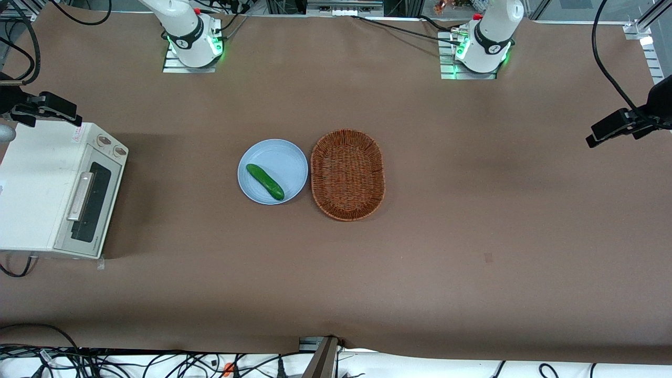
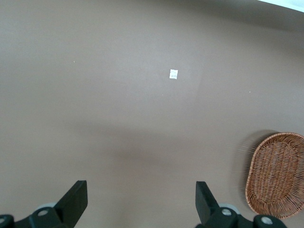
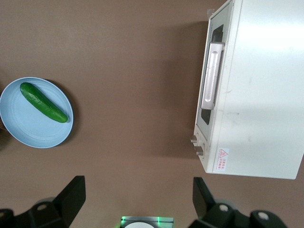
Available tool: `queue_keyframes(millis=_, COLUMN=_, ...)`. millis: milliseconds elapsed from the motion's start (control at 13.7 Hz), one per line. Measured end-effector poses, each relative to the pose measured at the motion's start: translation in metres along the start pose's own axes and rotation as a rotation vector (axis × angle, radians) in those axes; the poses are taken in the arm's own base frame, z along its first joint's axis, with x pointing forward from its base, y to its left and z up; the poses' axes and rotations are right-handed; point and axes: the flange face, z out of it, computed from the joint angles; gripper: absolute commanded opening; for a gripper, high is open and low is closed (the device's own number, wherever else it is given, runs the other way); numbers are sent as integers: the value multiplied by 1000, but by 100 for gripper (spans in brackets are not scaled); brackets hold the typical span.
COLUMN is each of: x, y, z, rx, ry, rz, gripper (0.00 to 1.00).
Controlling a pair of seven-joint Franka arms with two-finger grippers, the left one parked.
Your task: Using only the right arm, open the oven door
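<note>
So basically nothing of the job is done yet. The oven (image 1: pixel 39 191) sits at the working arm's end of the table, and the oven door (image 1: pixel 90 202) looks fully closed, flat against the front with its silver bar handle (image 1: pixel 80 196) lying across the dark glass. The wrist camera of the right arm (image 1: pixel 178 23) looks straight down on it: door (image 3: pixel 212 78) shut, handle (image 3: pixel 212 75) untouched, the two knobs (image 3: pixel 196 145) poking out beside it. The gripper (image 3: pixel 137 197) hangs well above the table, near the oven but touching nothing, and its fingers (image 3: pixel 72 194) are spread wide with only bare tabletop between them. In the front view that gripper (image 1: pixel 42 107) shows as a dark shape just above the oven's top, on the edge farther from the camera. My read is that everything's still to do: come down to the handle, close on it or hook it, then swing the door open. As for writing, there's a small red-and-white sticker (image 3: pixel 222 159) on the oven's top with a warning triangle, but I can't read the text on it. There's some faint lettering low on the door too, also unreadable, so no brand name from me. Otherwise there's a blue plate (image 1: pixel 294 157) with a cucumber (image 1: pixel 265 181) mid-table, and a wicker basket (image 1: pixel 347 174) just beside it, both well apart from the oven and not in the way.
</note>
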Motion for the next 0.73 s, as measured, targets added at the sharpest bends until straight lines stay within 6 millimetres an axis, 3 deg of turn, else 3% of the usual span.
queue_keyframes(millis=437, x=8, y=-15, z=14, rx=-4, ry=-35, rz=-26, gripper=97)
queue_keyframes(millis=583, x=12, y=-21, z=22, rx=-6, ry=-54, rz=-34, gripper=86)
queue_keyframes(millis=728, x=15, y=-23, z=31, rx=-8, ry=-79, rz=-38, gripper=66)
